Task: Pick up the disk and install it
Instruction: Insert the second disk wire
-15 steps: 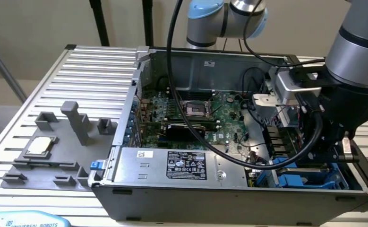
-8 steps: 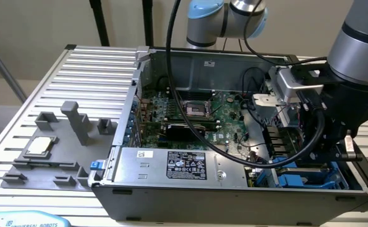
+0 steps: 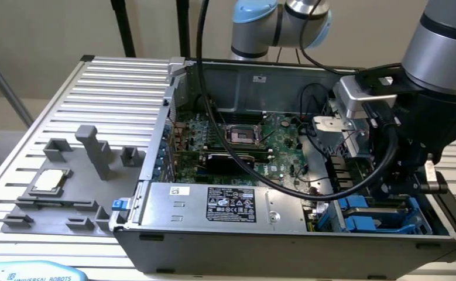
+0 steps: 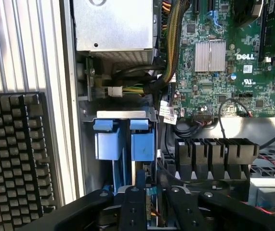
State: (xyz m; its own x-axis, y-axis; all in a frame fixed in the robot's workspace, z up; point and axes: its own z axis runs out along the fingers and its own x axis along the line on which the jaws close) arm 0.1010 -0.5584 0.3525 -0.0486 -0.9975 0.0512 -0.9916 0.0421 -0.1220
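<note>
My gripper [image 3: 397, 188] hangs low over the drive bay [image 3: 415, 225] in the corner of the open computer case at the exterior view's right. In the wrist view the black fingers [image 4: 132, 207] are close together around a thin upright part seen edge-on. It shows a blue carrier strip [image 4: 119, 174], a pale edge and a bit of circuit board, and looks like the disk [image 4: 138, 173] standing in the bay slot. Two bright blue carrier tabs [image 4: 109, 139] sit just beyond it under the bay's metal rim [image 4: 123, 114].
The grey power supply [image 3: 228, 202] lies along the case front, beside the bay. The green motherboard [image 3: 243, 140] fills the case floor, with thick black cables [image 3: 236, 161] looping over it. A grey fixture holding a CPU chip [image 3: 48, 180] stands outside the case. A keyboard [image 4: 17, 159] lies alongside.
</note>
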